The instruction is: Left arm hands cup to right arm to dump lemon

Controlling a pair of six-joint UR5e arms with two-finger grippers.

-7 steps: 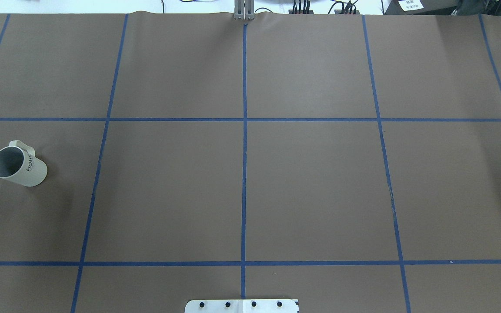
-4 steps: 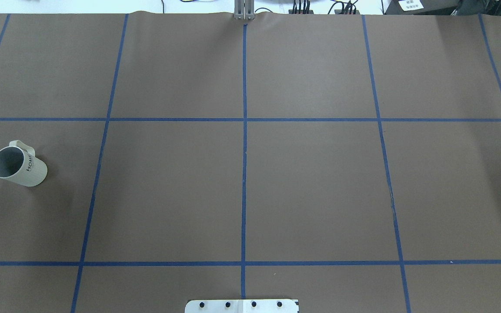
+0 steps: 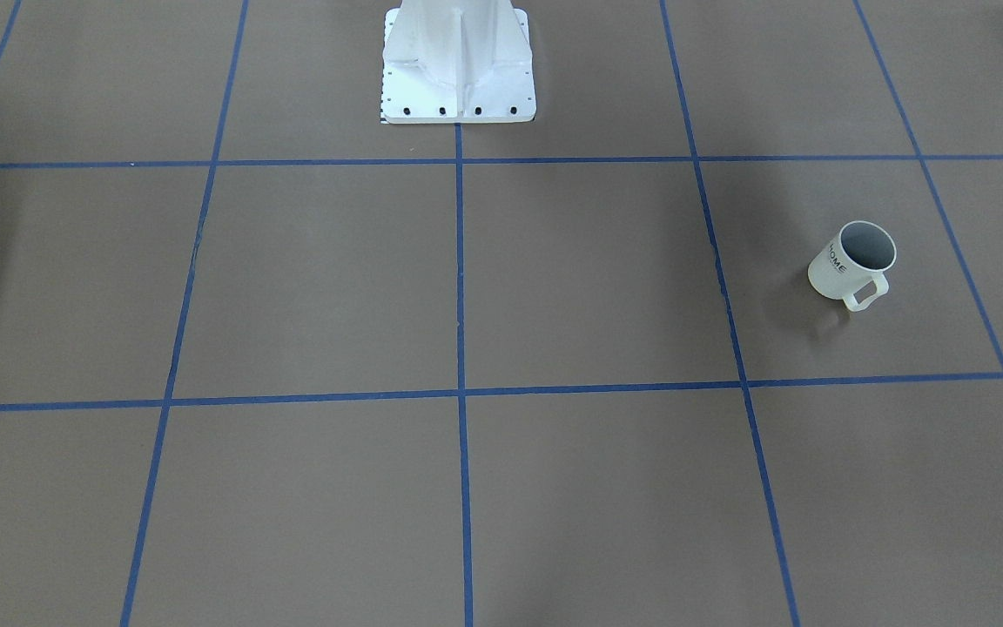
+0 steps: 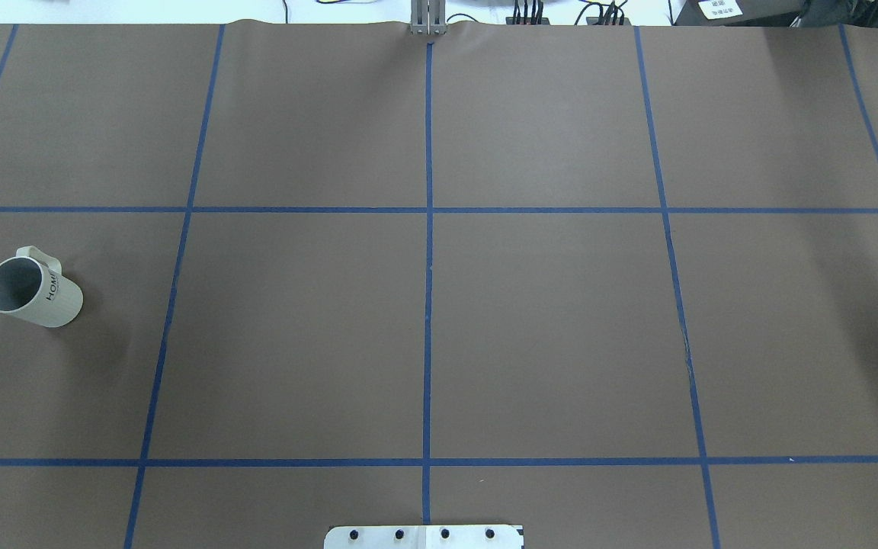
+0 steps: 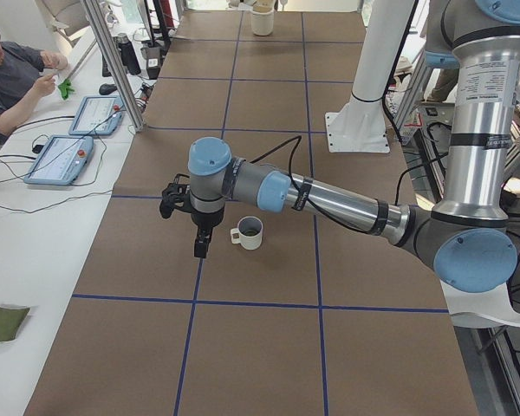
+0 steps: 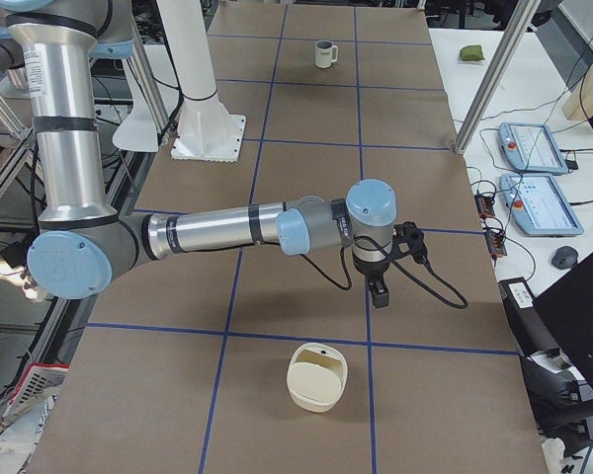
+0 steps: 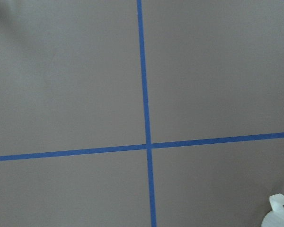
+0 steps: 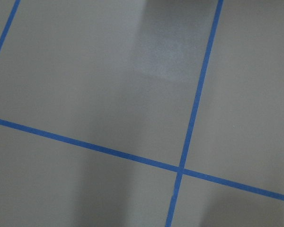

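While the cup (image 4: 33, 292) stands upright on the brown table (image 4: 439, 335), far out on my robot's left side with its handle turned away from the base plate (image 4: 424, 536), it sits free of both grippers. From the left end I see the left gripper (image 5: 199, 247) hanging point-down near the cup, apart from it; I cannot tell whether its fingers are spread or closed. The right gripper (image 6: 378, 289) points down over a blue tape line (image 6: 372, 395), and I cannot tell its state either.
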